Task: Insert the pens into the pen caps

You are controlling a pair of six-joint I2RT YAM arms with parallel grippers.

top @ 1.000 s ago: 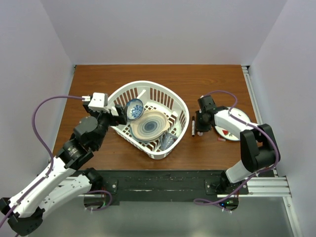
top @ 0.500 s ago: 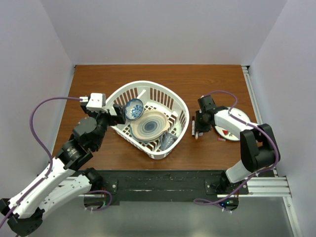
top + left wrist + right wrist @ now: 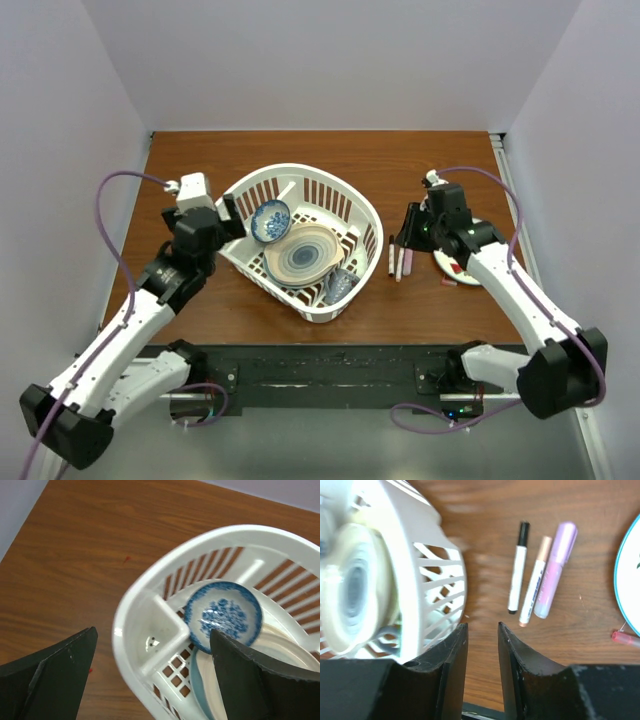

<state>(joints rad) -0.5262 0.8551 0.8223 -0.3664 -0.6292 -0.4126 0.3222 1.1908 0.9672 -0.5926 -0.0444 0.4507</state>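
Three pens lie side by side on the table right of the basket. They are a white pen with a black cap (image 3: 518, 575), a white pen with a pinkish cap (image 3: 536, 582) and a lilac-pink pen (image 3: 555, 577), and they also show in the top view (image 3: 400, 262). A small reddish tube (image 3: 625, 639) lies by the plate; I cannot tell pen from cap. My right gripper (image 3: 482, 627) hovers above the table beside the pens, empty, its jaws a narrow gap apart. My left gripper (image 3: 153, 631) is wide open over the basket's left corner, holding nothing.
The white basket (image 3: 350, 200) holds a small blue bowl (image 3: 222, 615), a large plate (image 3: 305, 252) and a glass (image 3: 338, 284). A white plate (image 3: 478, 232) lies at the right, under the right arm. The table's right edge is close.
My right arm has lifted up and back off the pens, which now lie together on the table. My left gripper has come down over the basket's rim and stayed wide open.
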